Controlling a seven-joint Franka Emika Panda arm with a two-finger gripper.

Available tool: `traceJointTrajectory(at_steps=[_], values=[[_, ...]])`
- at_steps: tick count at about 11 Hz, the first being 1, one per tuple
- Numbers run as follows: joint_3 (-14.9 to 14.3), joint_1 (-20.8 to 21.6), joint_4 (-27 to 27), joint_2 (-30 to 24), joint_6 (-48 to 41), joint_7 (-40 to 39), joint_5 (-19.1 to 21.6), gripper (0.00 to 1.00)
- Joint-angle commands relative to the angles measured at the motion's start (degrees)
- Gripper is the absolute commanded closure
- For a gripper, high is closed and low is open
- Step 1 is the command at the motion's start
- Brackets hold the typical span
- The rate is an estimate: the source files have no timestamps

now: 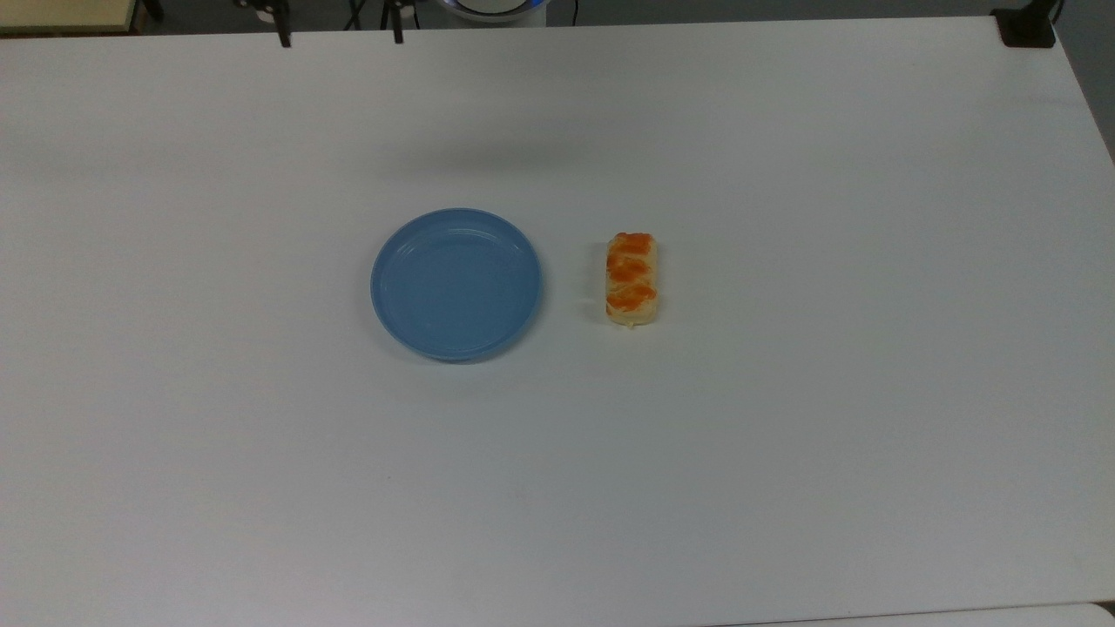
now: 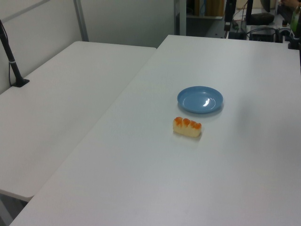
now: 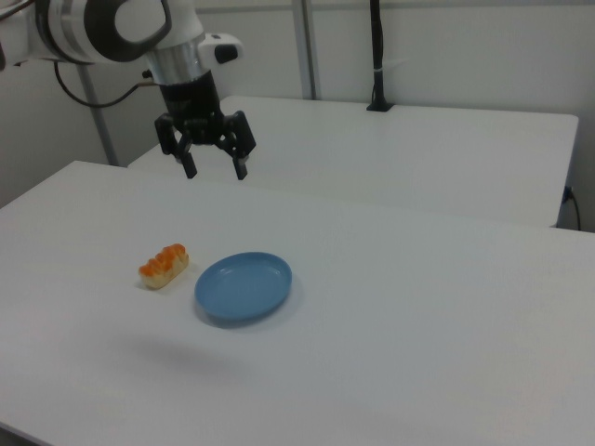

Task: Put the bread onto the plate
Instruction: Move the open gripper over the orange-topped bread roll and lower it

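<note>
The bread [image 1: 631, 279], a small pale-yellow loaf with orange-brown patches, lies flat on the white table [image 1: 784, 435]. It sits just to the top view's right of the empty round blue plate [image 1: 456, 284], a short gap apart. In the left view the bread [image 2: 187, 127] lies in front of the plate [image 2: 200, 99]. My gripper [image 3: 215, 173] hangs open and empty high above the table, on my base's side of the plate [image 3: 244, 286]. Its dark fingertips [image 1: 283, 39] reach into the top view's upper edge.
A second white table [image 2: 61, 103] adjoins on the left view's left, with a black clamped post [image 2: 11, 61] on it. Another black clamp [image 1: 1028, 26] sits at the top view's upper right corner. The robot base [image 1: 492, 7] is at the table's far edge.
</note>
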Motion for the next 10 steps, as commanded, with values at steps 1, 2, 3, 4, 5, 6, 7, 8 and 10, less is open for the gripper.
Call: traceJointTrajectory(at_steps=[1, 2, 3, 4, 5, 6, 7, 8, 10], values=[[4.7, 1.2, -1.7, 4.7, 3.2, -0.4, 0.6, 0.0], [5.9, 1.6, -1.8, 6.0, 4.6, -0.2, 0.8, 0.0], [7.2, 2.6, -2.2, 7.2, 5.0, 2.5, 0.8, 0.0], [8.1, 4.1, -2.9, 8.3, 7.3, 7.6, 0.8, 0.0], [9.1, 5.4, -4.2, 9.3, 10.1, 13.4, 0.7, 0.0], [9.9, 6.9, -4.6, 11.0, 11.9, 17.3, 0.0, 0.0], [11.6, 7.9, -4.9, 13.0, 12.0, 18.3, -0.7, 0.0], [12.5, 8.7, -4.7, 15.1, 12.3, 19.7, -0.8, 0.0], [12.8, 10.6, -4.8, 17.2, 15.1, 25.0, -0.2, 0.03]])
